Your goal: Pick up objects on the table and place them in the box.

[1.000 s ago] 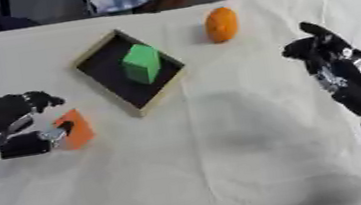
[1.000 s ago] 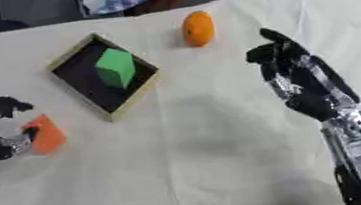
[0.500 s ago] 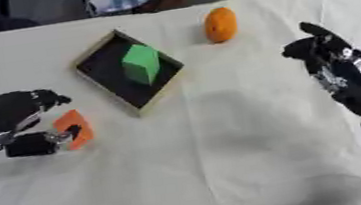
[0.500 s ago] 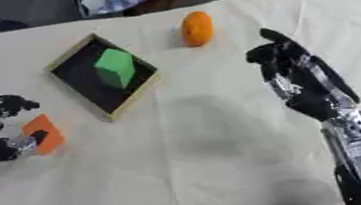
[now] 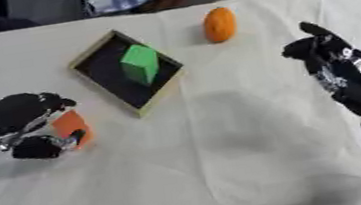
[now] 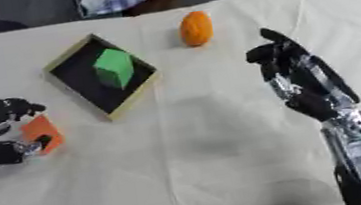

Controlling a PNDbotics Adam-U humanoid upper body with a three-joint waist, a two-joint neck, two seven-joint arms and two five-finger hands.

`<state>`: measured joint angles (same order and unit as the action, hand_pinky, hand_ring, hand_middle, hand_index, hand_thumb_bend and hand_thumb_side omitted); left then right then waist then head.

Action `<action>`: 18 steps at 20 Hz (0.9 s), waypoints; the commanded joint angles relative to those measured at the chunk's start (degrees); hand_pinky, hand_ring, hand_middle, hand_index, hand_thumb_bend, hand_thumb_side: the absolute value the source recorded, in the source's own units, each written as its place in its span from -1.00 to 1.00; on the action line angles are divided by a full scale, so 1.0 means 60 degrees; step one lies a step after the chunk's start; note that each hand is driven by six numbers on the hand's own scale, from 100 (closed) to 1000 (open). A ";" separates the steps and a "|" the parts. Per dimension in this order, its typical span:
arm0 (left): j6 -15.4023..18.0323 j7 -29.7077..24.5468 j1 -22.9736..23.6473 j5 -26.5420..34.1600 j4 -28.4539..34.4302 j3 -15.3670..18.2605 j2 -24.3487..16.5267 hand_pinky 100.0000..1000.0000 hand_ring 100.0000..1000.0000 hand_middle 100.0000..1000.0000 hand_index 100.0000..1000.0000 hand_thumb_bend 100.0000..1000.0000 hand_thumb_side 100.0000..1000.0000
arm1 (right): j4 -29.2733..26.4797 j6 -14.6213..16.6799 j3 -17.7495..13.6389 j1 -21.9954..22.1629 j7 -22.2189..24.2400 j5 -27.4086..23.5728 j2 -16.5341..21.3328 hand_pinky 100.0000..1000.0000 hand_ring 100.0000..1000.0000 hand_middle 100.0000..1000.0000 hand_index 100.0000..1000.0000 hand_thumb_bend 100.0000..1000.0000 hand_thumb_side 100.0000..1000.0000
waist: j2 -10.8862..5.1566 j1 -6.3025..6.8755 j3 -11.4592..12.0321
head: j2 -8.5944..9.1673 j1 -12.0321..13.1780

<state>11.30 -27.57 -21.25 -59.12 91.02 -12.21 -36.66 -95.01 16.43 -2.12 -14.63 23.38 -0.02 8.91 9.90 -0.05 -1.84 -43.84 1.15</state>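
Orange block (image 5: pixel 71 128) partly hidden by open left hand (image 5: pixel 21 128); right hand (image 6: pixel 300 76) spread

Left hand (image 5: pixel 19 119): curled fingers cover the near edge of the orange block (image 5: pixel 72 127); forearm cut off at the left picture edge.

Lab-like room, cloth-covered table (image 5: pixel 228 168)

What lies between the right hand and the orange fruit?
Nothing: only bare tablecloth separates the right hand from the orange fruit, clearest in the left eye view.
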 commanded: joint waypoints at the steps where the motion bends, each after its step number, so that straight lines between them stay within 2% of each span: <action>1: -0.0032 -0.0049 -0.0150 -0.0038 -0.0032 0.0039 -0.0104 0.37 0.22 0.35 0.84 -0.66 0.92 | -0.0104 0.0027 -0.0047 -0.0103 0.0004 0.0030 0.0148 0.81 0.58 0.43 0.96 -1.00 -0.03 | -0.0188 0.0096 -0.0014 | -0.0046 0.0002; 8: -0.0150 0.0041 -0.0147 -0.0036 -0.0215 0.0031 -0.0028 0.35 0.17 0.30 0.82 -0.72 0.92 | -0.0102 0.0023 -0.0042 -0.0107 0.0006 0.0029 0.0148 0.81 0.58 0.43 0.96 -1.00 -0.03 | -0.0177 0.0101 -0.0022 | -0.0046 -0.0002; 15: -0.0170 0.0302 -0.0125 0.0012 -0.0188 0.0019 -0.0003 0.31 0.04 0.07 0.77 -0.75 0.46 | -0.0095 0.0018 -0.0038 -0.0114 0.0001 0.0027 0.0143 0.81 0.58 0.43 0.96 -1.00 -0.03 | -0.0176 0.0104 -0.0020 | -0.0046 -0.0011; 16: -0.0177 0.0360 -0.0118 0.0005 -0.0171 0.0022 -0.0007 0.31 0.03 0.07 0.77 -0.75 0.44 | -0.0095 0.0017 -0.0037 -0.0115 -0.0001 0.0027 0.0143 0.81 0.58 0.43 0.96 -1.00 -0.03 | -0.0177 0.0104 -0.0021 | -0.0046 -0.0014; 17: -0.0186 0.0419 -0.0114 -0.0004 -0.0150 0.0027 -0.0012 0.30 -0.01 0.02 0.76 -0.73 0.26 | -0.0094 0.0016 -0.0037 -0.0116 -0.0002 0.0028 0.0143 0.81 0.58 0.43 0.96 -1.00 -0.03 | -0.0177 0.0104 -0.0021 | -0.0046 -0.0017; 18: -0.0197 0.0477 -0.0108 -0.0016 -0.0127 0.0031 -0.0017 0.29 -0.02 0.01 0.76 -0.73 0.24 | -0.0092 0.0015 -0.0036 -0.0117 -0.0003 0.0027 0.0143 0.81 0.58 0.43 0.96 -1.00 -0.03 | -0.0177 0.0105 -0.0022 | -0.0046 -0.0018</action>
<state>10.19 -25.28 -21.34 -59.18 89.39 -12.43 -35.68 -95.00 16.42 -2.12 -14.63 23.38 -0.02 8.91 9.90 -0.05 -1.96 -43.84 1.12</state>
